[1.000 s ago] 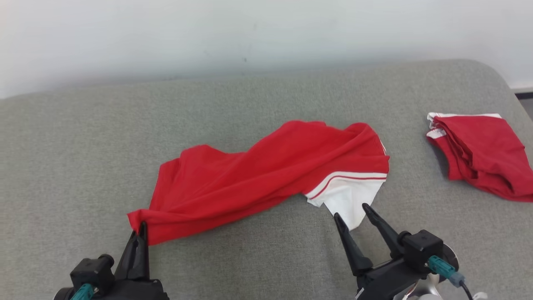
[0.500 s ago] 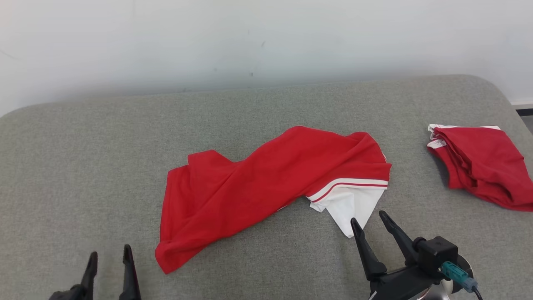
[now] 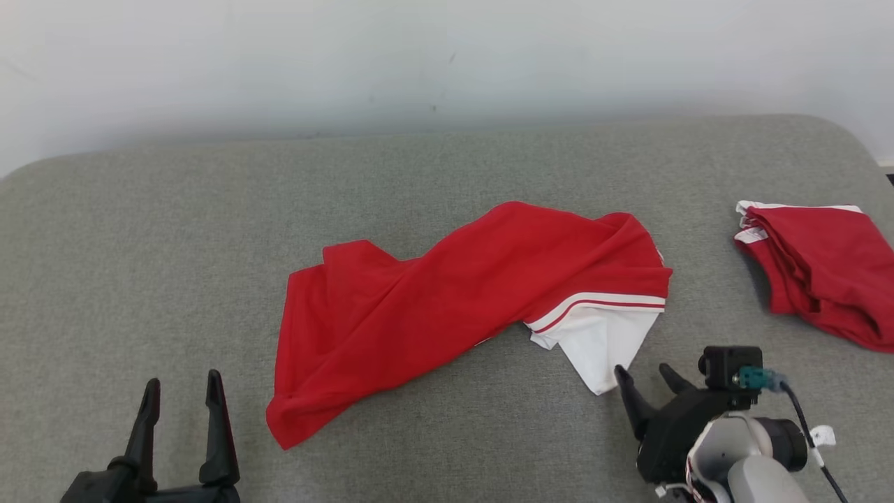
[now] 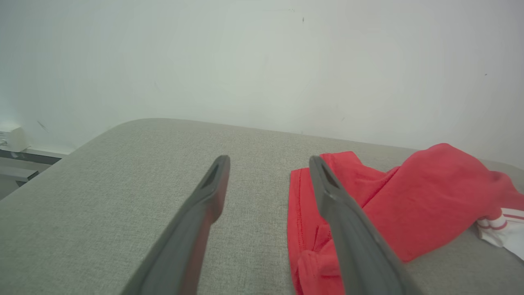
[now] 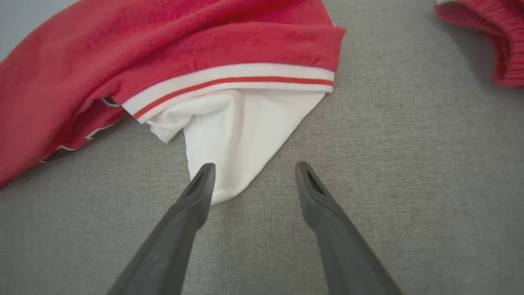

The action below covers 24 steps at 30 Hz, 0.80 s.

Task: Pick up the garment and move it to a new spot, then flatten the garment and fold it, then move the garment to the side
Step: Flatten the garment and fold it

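Nearby, a second red bundle well apart from the crumpled garment.

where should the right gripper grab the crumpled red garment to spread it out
Grip the white pointed corner of the red garment. It lies flat on the cushion, sticking out clear of the bunched red folds, just ahead of the open right gripper. Come in low from the robot's near side, probably sliding one finger under the tip.
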### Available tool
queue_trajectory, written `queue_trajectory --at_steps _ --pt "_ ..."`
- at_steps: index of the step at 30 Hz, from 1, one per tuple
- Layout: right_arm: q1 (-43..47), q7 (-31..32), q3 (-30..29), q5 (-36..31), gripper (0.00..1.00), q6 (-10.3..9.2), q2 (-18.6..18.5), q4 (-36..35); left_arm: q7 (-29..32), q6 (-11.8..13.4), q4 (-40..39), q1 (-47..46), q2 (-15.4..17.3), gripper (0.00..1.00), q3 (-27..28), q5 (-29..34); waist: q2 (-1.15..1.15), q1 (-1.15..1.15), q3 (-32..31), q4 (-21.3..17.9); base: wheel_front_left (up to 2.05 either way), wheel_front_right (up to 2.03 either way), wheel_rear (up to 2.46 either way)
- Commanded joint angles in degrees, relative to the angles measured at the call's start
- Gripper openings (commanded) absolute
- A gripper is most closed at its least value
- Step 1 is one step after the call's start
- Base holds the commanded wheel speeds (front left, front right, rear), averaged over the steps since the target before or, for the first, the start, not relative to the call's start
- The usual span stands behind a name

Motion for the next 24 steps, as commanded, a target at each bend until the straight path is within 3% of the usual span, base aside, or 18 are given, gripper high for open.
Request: queue_trajectory --at_steps 1,11,20,21,22,23,24 --pt "-1.74 0.77 -1.45 -0.93 1.00 -0.16 0.55 0.99 -0.03 -0.35 -0.20 -0.68 0.00 1.00 -0.26 0.24 0.00 0.00 0.84 0.95 0.00 0.00 0.00" --pt "-7.29 7.03 -5.30 -8.81 1.00 -0.17 1.86 8.66 -0.03 -0.96 0.26 -1.59 -0.13 1.00 -0.17 0.57 0.00 0.00 1.94 2.77 0.00 0.00 0.00" --pt "-8.07 8.89 -0.17 -5.64 1.00 0.06 2.41 14.87 -0.02 -2.03 0.94 -3.30 -0.13 1.00 -0.66 1.42 0.00 0.00 2.11 3.79 0.00 0.00 0.00" --pt "-8.17 8.93 0.95 -5.19 0.93 0.16 2.56 15.45 -0.03 -2.12 1.03 -3.40 -0.14 1.00 -0.70 1.52 0.00 0.00 2.12 3.81 0.00 0.00 0.00" --pt "-8.41 8.68 1.62 -4.98 0.34 0.17 2.62 16.10 -0.03 -2.21 1.13 -3.46 -0.14 1.00 -0.74 1.54 0.00 0.00 2.15 3.78 0.00 0.00 0.00" --pt "-8.71 8.56 2.39 -4.83 0.00 0.17 2.66 16.67 -0.03 -2.29 1.21 -3.55 -0.13 1.00 -0.76 1.49 0.00 0.00 2.19 3.71 0.00 0.00 0.00" --pt "-8.97 8.51 2.95 -4.78 0.00 0.17 2.67 17.20 -0.03 -2.33 1.31 -3.63 -0.14 1.00 -0.80 1.48 0.00 0.00 2.23 3.61 0.00 0.00 0.00"
